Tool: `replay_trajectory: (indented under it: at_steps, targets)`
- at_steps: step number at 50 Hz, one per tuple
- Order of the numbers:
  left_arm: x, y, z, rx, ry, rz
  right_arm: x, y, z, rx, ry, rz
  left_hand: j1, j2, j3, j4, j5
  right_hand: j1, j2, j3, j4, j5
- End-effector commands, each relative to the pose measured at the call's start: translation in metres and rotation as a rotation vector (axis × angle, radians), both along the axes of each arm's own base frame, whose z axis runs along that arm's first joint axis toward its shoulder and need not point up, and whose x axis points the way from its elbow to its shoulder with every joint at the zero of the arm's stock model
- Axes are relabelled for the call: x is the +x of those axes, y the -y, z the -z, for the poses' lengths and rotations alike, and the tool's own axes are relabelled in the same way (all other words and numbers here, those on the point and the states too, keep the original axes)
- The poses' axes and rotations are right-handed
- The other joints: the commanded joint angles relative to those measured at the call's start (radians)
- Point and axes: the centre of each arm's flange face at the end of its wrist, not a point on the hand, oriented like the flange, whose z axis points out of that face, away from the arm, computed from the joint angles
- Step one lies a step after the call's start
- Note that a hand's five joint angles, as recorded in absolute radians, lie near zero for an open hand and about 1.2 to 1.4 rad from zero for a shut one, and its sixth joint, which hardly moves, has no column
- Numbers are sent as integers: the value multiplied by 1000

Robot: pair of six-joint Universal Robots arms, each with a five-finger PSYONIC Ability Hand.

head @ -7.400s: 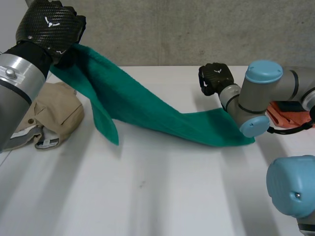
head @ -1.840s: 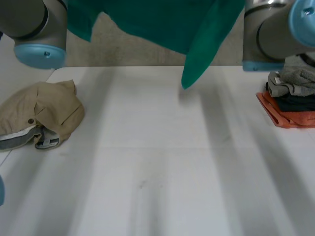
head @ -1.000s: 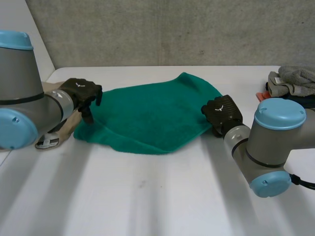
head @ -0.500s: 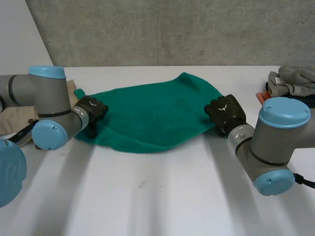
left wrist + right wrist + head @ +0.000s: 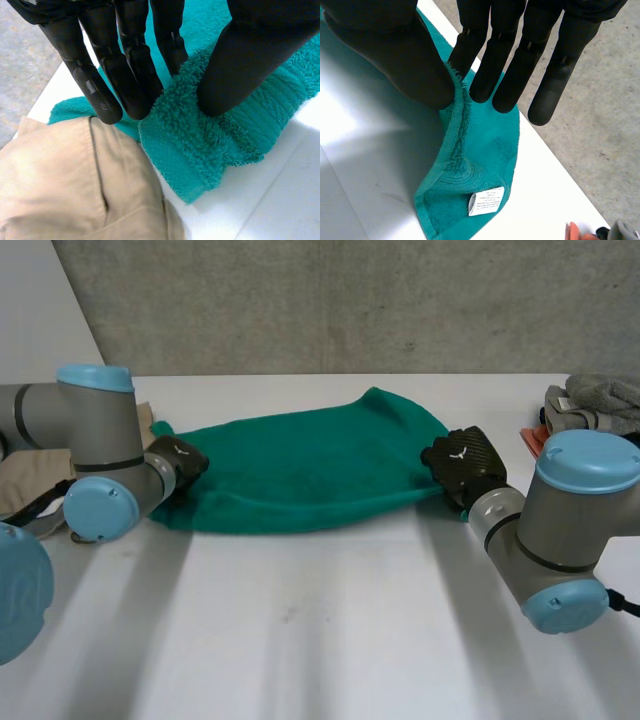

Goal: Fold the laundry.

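On the white table (image 5: 320, 640), a green towel (image 5: 310, 475) is laid out flat between the two arms. Its left end is pinched by the left hand (image 5: 178, 462), a thick bunch of pile being squeezed between the thumb and nearly straight fingers (image 5: 127, 75), just beside a beige garment (image 5: 55, 175). The opposite end is gripped by the right hand (image 5: 462, 462), the hem being caught between thumb and extended fingers (image 5: 519, 65), near a white care label (image 5: 486, 200) at the towel's corner. A stack of folded clothes (image 5: 590, 405) is seen at the table's right edge.
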Motion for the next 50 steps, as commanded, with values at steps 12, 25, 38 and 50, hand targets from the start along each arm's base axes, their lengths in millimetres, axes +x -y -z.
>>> replay_trajectory:
  at_steps: [12,25,38,50]
  targets:
    - [49,-159,-45,295,207,179,-61,-97,-28,382,-549,-304,238,203,208,201,240,260,217,208,200,213]
    - [40,-114,-47,141,130,158,-54,-67,-19,243,-533,-255,238,203,208,201,240,260,217,208,200,213]
    - [-12,-1,-129,-400,-189,56,-11,66,-52,-157,-247,104,238,203,208,201,240,260,217,208,200,213]
    - [-4,6,-306,-1074,-727,-7,-5,104,-233,-782,392,200,238,203,208,201,240,260,217,208,200,213]
